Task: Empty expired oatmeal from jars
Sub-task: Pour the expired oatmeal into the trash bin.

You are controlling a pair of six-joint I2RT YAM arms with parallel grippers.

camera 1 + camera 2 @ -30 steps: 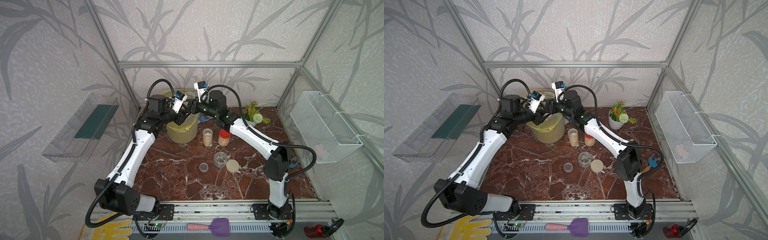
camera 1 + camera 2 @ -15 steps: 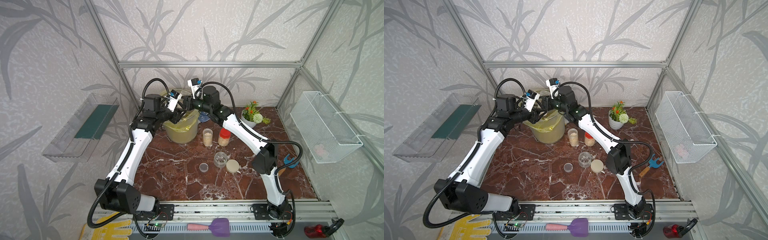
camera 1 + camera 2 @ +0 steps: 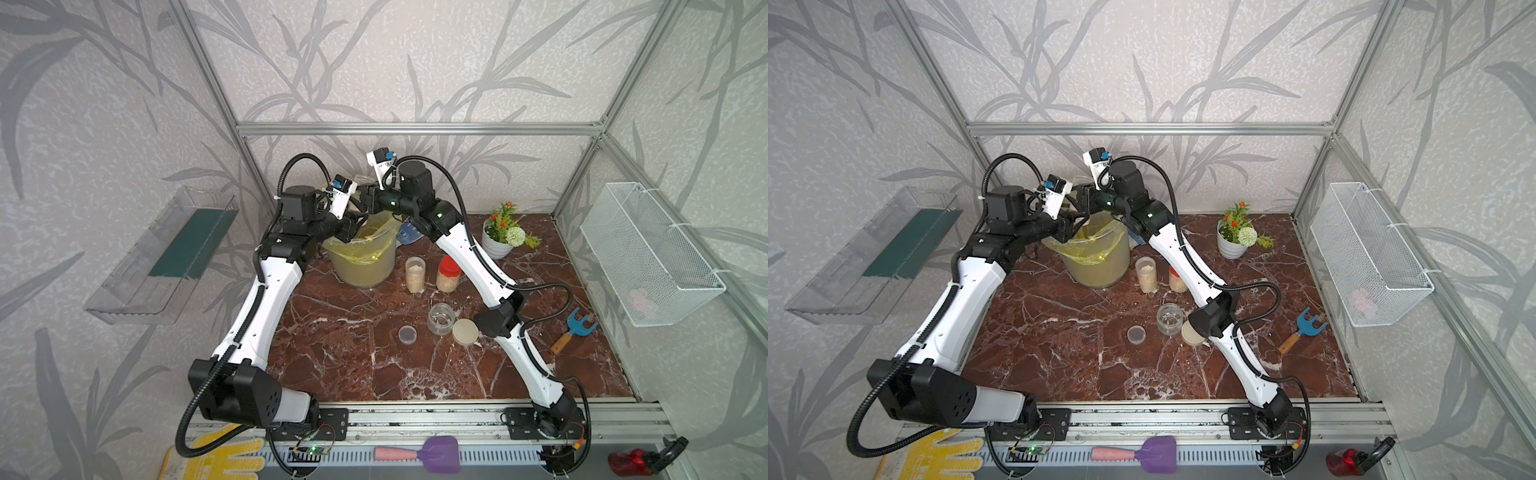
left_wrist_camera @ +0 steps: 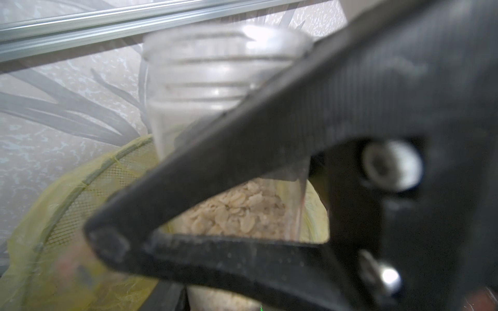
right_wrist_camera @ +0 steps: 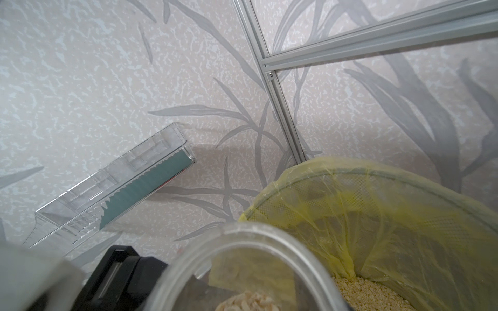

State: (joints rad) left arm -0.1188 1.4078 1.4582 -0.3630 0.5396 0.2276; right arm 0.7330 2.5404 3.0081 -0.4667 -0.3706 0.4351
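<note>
- Pale beige oatmeal flakes (image 4: 237, 212) lie inside a slim clear plastic jar (image 4: 223, 75), whose threaded mouth is open.
- My left gripper (image 3: 352, 224) is clamped on the jar's body (one finger each side).
- I hold the jar over the round bucket lined with yellow film (image 3: 365, 266), which has flakes in it.
- My right gripper (image 3: 365, 200) sits by the jar's mouth; it is partly apart.
- A red-capped jar (image 3: 448, 274) stands near the bucket.

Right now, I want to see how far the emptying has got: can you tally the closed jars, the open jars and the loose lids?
Closed jars: 2 (slim jar, red-capped jar)
Open jars: 2 (squat jar on the table, held jar in the left gripper)
Loose lids: 2 (clear lid, beige lid)
Total: 6
</note>
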